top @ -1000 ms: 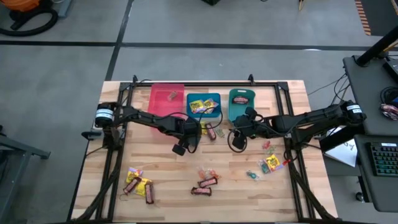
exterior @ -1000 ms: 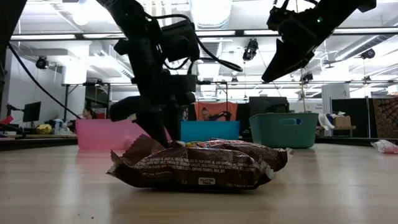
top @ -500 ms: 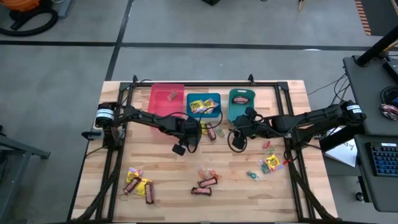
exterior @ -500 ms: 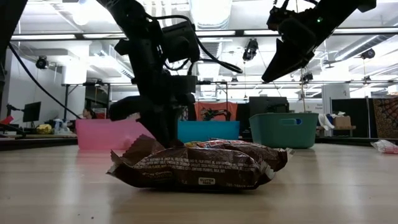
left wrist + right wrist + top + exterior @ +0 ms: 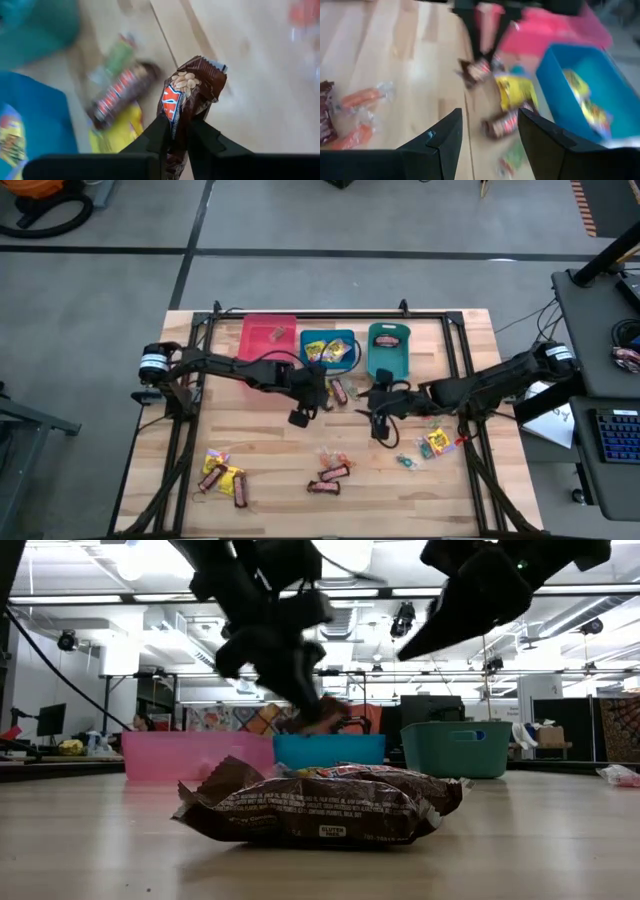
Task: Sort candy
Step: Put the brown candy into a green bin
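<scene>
The left gripper (image 5: 179, 131), at centre frame in the high view, pinches a glossy, crinkled brown candy bar (image 5: 187, 95) between nearly shut fingers, lifted off the table. The right gripper (image 5: 487, 131) hovers just right of it, jaws wide, holding nothing. Other candy (image 5: 328, 474) lies scattered low on the pale plank table (image 5: 270, 460). Smooth plastic bins, pink (image 5: 268, 338), blue (image 5: 328, 348) and teal (image 5: 388, 348), line the upper edge. Grey floor surrounds.
</scene>
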You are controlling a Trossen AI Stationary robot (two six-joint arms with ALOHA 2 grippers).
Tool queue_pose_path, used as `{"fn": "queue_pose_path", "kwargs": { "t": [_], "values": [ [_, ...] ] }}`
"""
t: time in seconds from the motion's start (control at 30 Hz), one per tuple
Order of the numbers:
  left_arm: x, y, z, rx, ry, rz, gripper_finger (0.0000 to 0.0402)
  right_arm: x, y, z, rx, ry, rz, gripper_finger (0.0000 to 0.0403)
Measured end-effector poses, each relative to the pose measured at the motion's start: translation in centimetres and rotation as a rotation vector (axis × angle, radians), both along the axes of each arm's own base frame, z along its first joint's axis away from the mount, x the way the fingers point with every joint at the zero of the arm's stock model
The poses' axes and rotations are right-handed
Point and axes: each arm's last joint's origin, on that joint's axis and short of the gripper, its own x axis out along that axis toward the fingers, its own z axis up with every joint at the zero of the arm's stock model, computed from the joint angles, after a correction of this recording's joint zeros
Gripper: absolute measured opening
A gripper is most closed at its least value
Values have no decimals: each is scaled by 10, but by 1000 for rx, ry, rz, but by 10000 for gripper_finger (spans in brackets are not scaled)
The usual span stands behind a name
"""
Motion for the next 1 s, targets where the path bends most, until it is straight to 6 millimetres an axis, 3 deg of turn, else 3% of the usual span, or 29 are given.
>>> {"fn": "queue_pose_path", "kwargs": {
  "t": [0.13, 0.43, 0.77, 1.0],
  "values": [
    [7, 0, 14, -43, -88, 56, 36, 14, 6, -10, -75, -34, 64, 183],
    [9, -1, 18, -140, -107, 105, 37, 29, 8, -28, -152, -22, 98, 183],
    [12, -2, 19, -193, -143, 150, 37, 36, 8, -28, -218, -38, 73, 182],
    [15, -3, 19, -198, -160, 151, 37, 36, 8, -27, -242, -36, 87, 129]
  ]
}}
